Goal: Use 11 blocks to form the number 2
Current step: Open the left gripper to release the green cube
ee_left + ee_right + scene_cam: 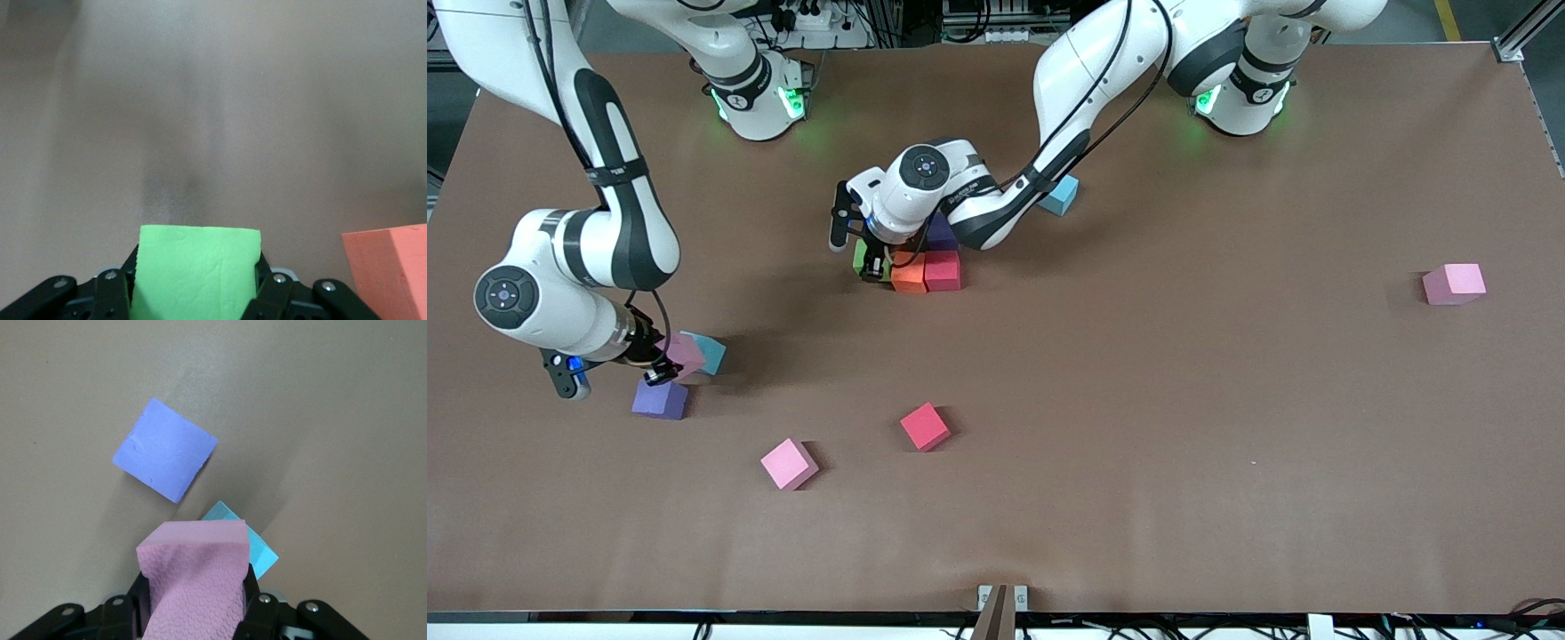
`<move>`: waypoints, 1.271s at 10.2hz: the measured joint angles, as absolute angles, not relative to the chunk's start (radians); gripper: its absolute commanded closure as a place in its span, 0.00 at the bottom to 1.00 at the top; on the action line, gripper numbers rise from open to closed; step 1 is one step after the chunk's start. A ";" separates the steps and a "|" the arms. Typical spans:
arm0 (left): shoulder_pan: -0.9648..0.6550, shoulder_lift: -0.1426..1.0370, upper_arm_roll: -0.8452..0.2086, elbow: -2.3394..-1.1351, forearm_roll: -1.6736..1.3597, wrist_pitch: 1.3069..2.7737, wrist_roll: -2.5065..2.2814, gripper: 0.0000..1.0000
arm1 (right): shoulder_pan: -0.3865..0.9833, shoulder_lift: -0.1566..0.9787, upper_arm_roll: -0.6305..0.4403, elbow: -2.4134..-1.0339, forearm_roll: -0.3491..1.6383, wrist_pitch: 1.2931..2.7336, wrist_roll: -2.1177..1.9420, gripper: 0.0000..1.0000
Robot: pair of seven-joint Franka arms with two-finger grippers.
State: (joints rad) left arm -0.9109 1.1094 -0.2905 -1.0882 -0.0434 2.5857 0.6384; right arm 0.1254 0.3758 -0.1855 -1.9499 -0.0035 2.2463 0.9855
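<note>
My left gripper (871, 264) is low at the table's middle, shut on a green block (860, 257) (197, 267). That block sits right beside an orange block (909, 273) (393, 270), which touches a red block (943, 270). A purple block (942, 234) just past them is half hidden under the left wrist. My right gripper (663, 370) hangs at the right arm's end, shut on a pink block (684, 350) (197, 577). It is over a light blue block (711, 353) (259, 553), with a purple block (660, 399) (165, 450) lying close by.
Loose on the table lie a red block (925, 427) and a pink block (789, 464) nearer the front camera. Another pink block (1454, 284) is toward the left arm's end. A light blue block (1060, 196) sits under the left forearm.
</note>
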 measured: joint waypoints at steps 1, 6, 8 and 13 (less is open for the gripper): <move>-0.911 1.113 -0.290 -1.089 -0.043 2.597 0.639 1.00 | 0.121 0.376 -0.187 -1.947 -0.003 2.246 0.969 1.00; -0.911 1.122 -0.290 -1.089 -0.043 2.609 0.639 1.00 | 0.107 0.400 -0.187 -1.923 -0.003 2.248 0.956 1.00; -0.911 1.122 -0.289 -1.089 -0.043 2.609 0.639 1.00 | 0.107 0.408 -0.186 -1.921 -0.003 2.248 0.956 1.00; -0.911 1.125 -0.285 -1.089 -0.043 2.609 0.639 1.00 | 0.110 0.415 -0.182 -1.921 -0.003 2.248 0.956 1.00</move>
State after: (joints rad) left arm -0.9112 1.1247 -0.2848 -1.0890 -0.0434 2.6093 0.6386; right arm 0.1096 0.4146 -0.1825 -1.9208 -0.0035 2.2478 0.9562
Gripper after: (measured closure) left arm 0.388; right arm 0.449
